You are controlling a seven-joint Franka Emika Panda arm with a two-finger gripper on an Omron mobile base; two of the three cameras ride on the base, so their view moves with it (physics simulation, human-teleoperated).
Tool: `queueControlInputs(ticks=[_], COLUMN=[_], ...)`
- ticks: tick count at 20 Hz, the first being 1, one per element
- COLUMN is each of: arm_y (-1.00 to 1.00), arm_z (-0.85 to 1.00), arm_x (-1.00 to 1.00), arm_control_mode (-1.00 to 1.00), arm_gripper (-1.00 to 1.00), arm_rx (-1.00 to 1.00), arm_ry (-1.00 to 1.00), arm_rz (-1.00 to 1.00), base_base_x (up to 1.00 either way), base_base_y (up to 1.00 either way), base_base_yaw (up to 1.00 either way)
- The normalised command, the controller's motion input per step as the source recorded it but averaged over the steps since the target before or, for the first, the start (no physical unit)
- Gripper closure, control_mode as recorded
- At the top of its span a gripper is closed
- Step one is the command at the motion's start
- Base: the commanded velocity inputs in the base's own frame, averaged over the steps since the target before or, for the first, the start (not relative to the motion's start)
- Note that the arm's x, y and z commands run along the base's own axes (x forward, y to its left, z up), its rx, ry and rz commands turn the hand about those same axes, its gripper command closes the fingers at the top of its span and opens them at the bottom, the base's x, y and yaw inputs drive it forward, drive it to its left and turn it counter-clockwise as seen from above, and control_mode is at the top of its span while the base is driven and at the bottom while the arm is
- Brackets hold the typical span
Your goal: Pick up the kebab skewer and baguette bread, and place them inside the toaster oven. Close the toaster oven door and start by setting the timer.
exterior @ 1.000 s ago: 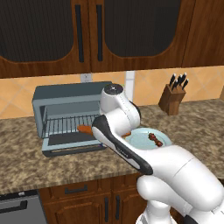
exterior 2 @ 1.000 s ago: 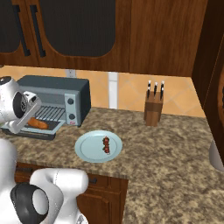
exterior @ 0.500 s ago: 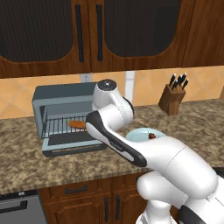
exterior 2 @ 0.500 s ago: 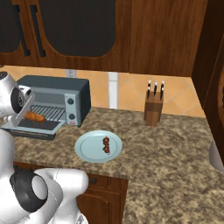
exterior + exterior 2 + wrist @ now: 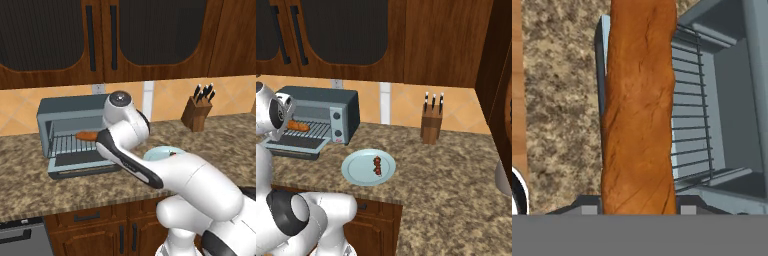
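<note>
My gripper (image 5: 638, 207) is shut on the baguette bread (image 5: 639, 110), a long orange-brown loaf. The bread (image 5: 86, 135) hangs level in the mouth of the toaster oven (image 5: 65, 107), just above its wire rack (image 5: 689, 110). From the right side the bread (image 5: 298, 126) shows in front of the oven (image 5: 321, 95) opening. The toaster oven door (image 5: 82, 167) lies dropped open on the counter, also seen from the right (image 5: 293, 144). The kebab skewer (image 5: 377, 166) rests on a pale blue plate (image 5: 358, 175) to the right of the oven.
A wooden knife block (image 5: 432, 122) stands at the back right of the granite counter (image 5: 446, 175). The plate's rim (image 5: 160, 151) peeks out behind my arm. Dark wall cabinets hang above the oven.
The arm has carried the bread left and up, from over the open door to rack height in the oven's mouth. The grip has not changed.
</note>
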Motion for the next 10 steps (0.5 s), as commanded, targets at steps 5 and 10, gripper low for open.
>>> queueControlInputs(ticks=[5, 10], arm_y=[0.08, 0.39], arm_z=[-0.01, 0.00], arm_x=[0.40, 0.30], arm_control_mode=[-1.00, -1.00], arm_gripper=[1.00, 1.00], arm_rx=[-0.03, -0.05], arm_ry=[-0.02, -0.04], arm_rz=[0.00, 0.00], base_base_x=[0.00, 0.00], base_base_y=[0.00, 0.00], base_base_yaw=[0.00, 0.00])
